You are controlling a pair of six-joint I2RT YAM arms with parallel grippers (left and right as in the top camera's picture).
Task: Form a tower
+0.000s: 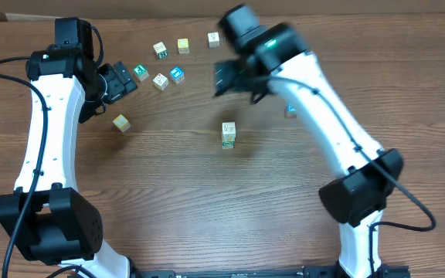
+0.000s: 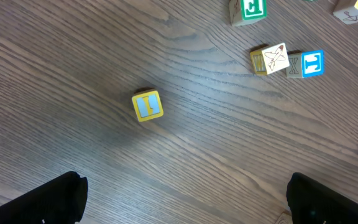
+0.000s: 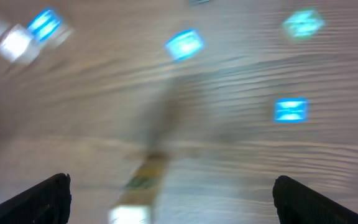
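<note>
The tower [image 1: 229,133] stands apart from the loose cubes [image 1: 161,81] beyond it, the right gripper [image 1: 221,77] blurred near it, the left gripper [image 1: 130,81] well off — both spread wide, holding nothing — and a low sweep could topple it.

Tower [image 1: 229,134]: a one-cube-wide stack of small wooden cubes, standing upright near the middle of the table [image 1: 168,201]. The top face is pale wood with a faint print. The side turned toward 6 o'clock carries green print on its lower part. The edges line up and no lean is visible. It stands free. The cube count cannot be read from above. In the right wrist view it appears toward 7 o'clock as a blurred pale column with a green patch.
</note>
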